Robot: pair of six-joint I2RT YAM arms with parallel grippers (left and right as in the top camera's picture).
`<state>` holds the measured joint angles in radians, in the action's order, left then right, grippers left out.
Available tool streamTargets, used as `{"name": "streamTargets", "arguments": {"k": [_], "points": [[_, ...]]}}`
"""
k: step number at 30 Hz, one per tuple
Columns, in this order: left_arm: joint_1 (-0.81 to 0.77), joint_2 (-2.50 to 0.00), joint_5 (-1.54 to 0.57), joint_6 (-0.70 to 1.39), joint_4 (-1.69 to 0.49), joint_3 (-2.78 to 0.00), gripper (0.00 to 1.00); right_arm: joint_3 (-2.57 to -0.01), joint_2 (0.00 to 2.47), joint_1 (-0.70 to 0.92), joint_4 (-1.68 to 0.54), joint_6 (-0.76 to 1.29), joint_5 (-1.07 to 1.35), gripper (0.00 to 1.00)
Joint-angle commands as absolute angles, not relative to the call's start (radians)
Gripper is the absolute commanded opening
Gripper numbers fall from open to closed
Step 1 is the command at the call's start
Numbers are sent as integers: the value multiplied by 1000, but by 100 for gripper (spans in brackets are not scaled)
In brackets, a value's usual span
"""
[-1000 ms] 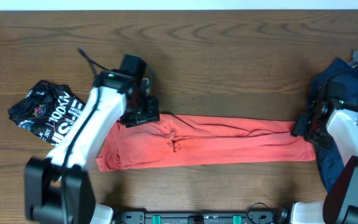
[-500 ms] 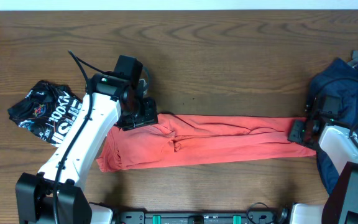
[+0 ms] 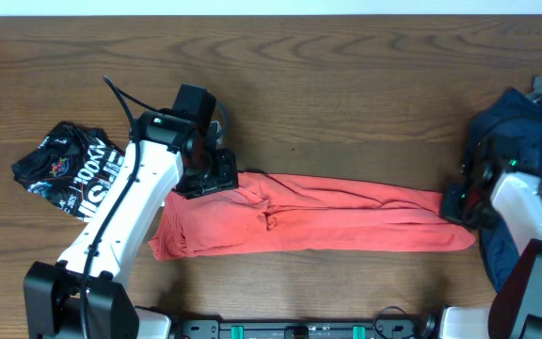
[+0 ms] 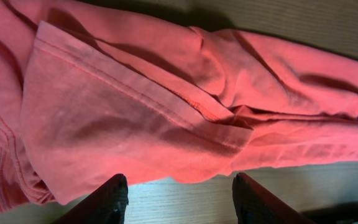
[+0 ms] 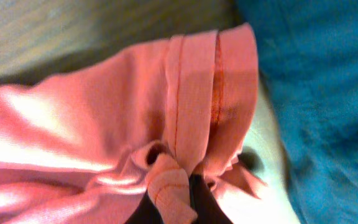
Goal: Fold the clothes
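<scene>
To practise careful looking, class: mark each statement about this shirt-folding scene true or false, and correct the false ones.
1. The coral-red T-shirt lies in a long band across the table. True.
2. The right gripper is open. False: it is shut on the T-shirt's end.
3. The black garment lies crumpled beside the left arm. True.
4. The left gripper pinches the T-shirt. False: its jaws stand apart, with bare table between them.

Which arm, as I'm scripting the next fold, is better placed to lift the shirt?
Probably right: the right gripper is shut on the coral T-shirt's hem, while the left gripper hangs open above it, gripping nothing.
</scene>
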<state>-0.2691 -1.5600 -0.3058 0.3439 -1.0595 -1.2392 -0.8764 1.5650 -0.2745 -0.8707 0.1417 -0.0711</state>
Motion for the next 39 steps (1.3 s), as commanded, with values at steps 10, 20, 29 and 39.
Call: {"name": "streamTargets", "arguments": {"k": [10, 20, 29, 39], "points": [[-270, -1562, -248, 353, -1065, -1241, 60, -1137, 1562, -156, -1183, 215, -31, 1], [-270, -1562, -249, 353, -1065, -1241, 64, -1135, 1562, 167, -1190, 379, -25, 1], [-270, -1563, -249, 353, -1065, -1241, 65, -1135, 1563, 416, -1123, 460, -10, 2], [-270, -1563, -249, 353, -1065, -1241, 66, -1135, 1570, 564, -1020, 479, 59, 8]]}}
